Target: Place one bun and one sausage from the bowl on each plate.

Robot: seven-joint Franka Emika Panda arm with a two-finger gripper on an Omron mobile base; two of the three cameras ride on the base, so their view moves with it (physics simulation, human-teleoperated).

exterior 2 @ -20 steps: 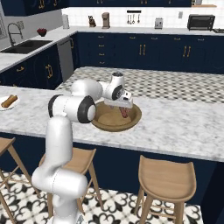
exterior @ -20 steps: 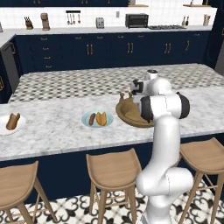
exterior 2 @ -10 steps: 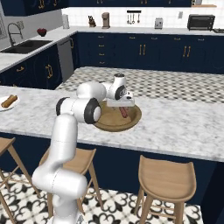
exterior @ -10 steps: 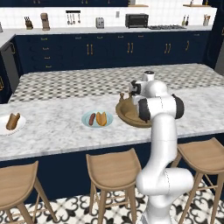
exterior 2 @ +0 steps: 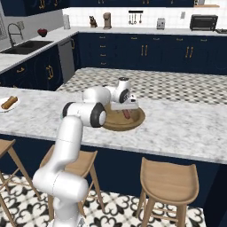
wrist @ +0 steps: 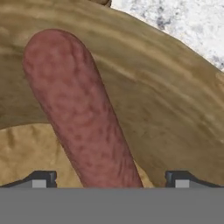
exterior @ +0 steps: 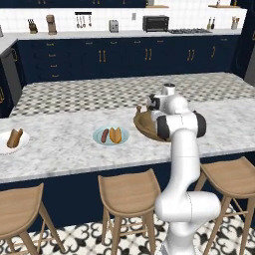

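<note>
The brown wooden bowl (exterior: 141,127) (exterior 2: 138,121) stands on the marble island right in front of the arm. My gripper (wrist: 111,179) (exterior 2: 126,108) hangs low inside it, open, its dark fingertips (wrist: 41,179) wide apart on either side of a reddish sausage (wrist: 83,118) (exterior 2: 127,114). The sausage lies on the bowl's inner wall (wrist: 175,109). Left of the bowl, the teal plate (exterior: 98,141) holds a sausage (exterior: 104,135) and a bun (exterior: 115,135). The white plate (exterior: 4,147) (exterior 2: 3,107) at the far left carries one brown piece (exterior: 15,138).
Wooden stools (exterior: 128,191) (exterior 2: 168,181) line the near side of the island. A patterned floor (exterior: 99,94) runs along beyond it. Dark blue cabinets and a back counter with a toaster oven (exterior: 155,23) lie behind; a sink (exterior 2: 20,45) is at the left.
The hand has turned and shifted a little over the bowl. The plates and the food on them have not moved.
</note>
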